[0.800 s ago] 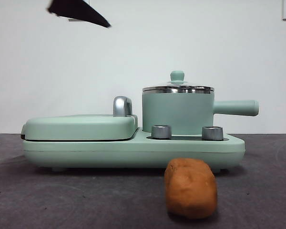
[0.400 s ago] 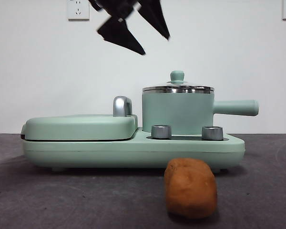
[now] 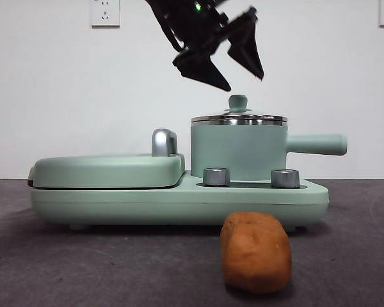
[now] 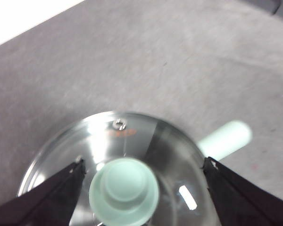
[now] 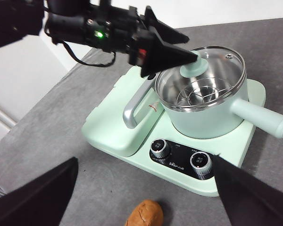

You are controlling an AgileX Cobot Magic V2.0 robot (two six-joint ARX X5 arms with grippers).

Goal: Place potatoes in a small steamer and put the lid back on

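Note:
The mint-green small steamer [image 3: 238,150] stands on its base with the glass lid [image 3: 239,118] on it. My left gripper [image 3: 245,83] hangs open just above the lid's green knob [image 3: 238,102]. In the left wrist view the jaws stand wide on either side of the knob [image 4: 124,190], apart from it. The orange-brown potato [image 3: 256,251] lies on the table in front of the base. My right gripper [image 5: 145,159] is open and holds nothing, high above the table near the potato [image 5: 145,214]. It looks down on the steamer [image 5: 207,117].
The steamer's straight handle [image 3: 317,144] points right. Left of the pot sits the flat griddle cover [image 3: 109,169] with a chrome handle [image 3: 164,142]. Two metal dials [image 3: 216,176] stand on the base's front. A white wall is behind.
The left arm has swung from the top left corner rightwards and down, and now hangs over the lid knob. Pot, lid and potato have not moved.

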